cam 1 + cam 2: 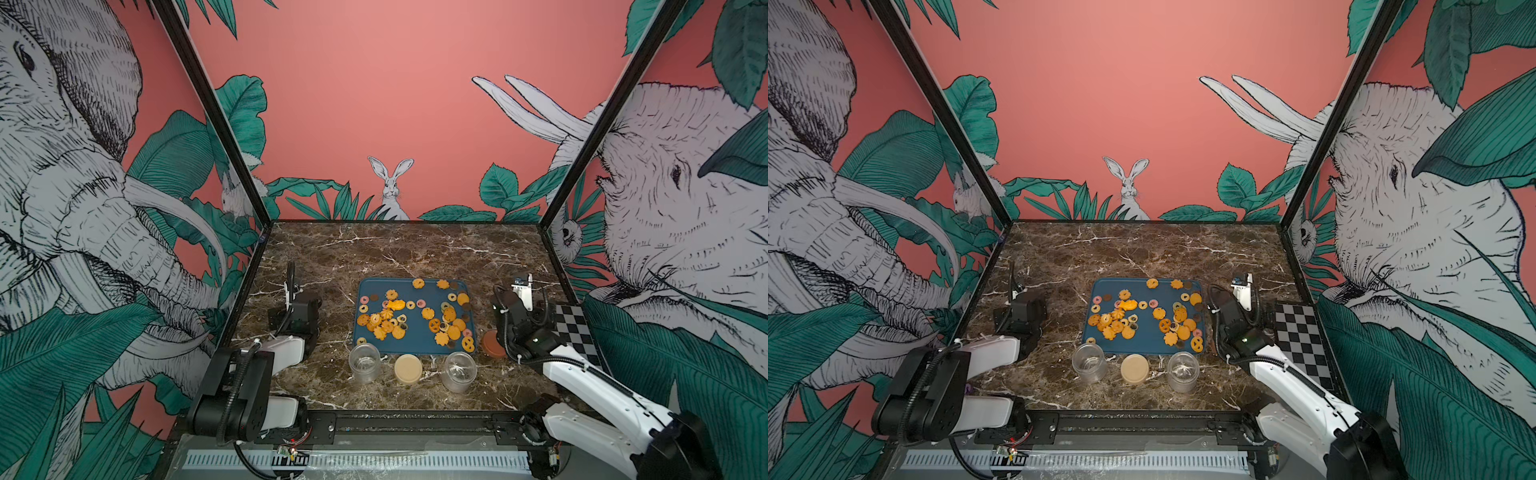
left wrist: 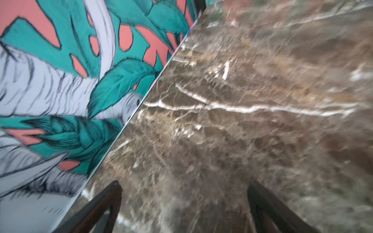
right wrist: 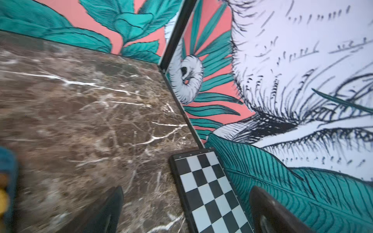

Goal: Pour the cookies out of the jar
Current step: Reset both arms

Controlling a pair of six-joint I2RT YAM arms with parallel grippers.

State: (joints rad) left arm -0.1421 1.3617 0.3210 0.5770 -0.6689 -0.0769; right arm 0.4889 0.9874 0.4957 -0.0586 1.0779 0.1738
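Observation:
The cookies (image 1: 386, 318) lie scattered over a blue tray (image 1: 415, 343) in the middle of the marble table, seen in both top views (image 1: 1177, 320). Two clear jars (image 1: 365, 362) (image 1: 459, 371) stand upright and empty in front of the tray. My left gripper (image 2: 184, 183) is open over bare marble beside the left wall, holding nothing. My right gripper (image 3: 187, 188) is open above the marble and a checkerboard (image 3: 210, 191), also holding nothing. Both arms (image 1: 299, 311) (image 1: 519, 320) are folded back at either side of the tray, away from the jars.
A cream lid (image 1: 408, 368) lies between the two jars. A brown lid (image 1: 493, 344) sits by the tray's near right corner, close to the right arm. The checkerboard (image 1: 575, 328) lies along the right wall. Patterned walls close in three sides.

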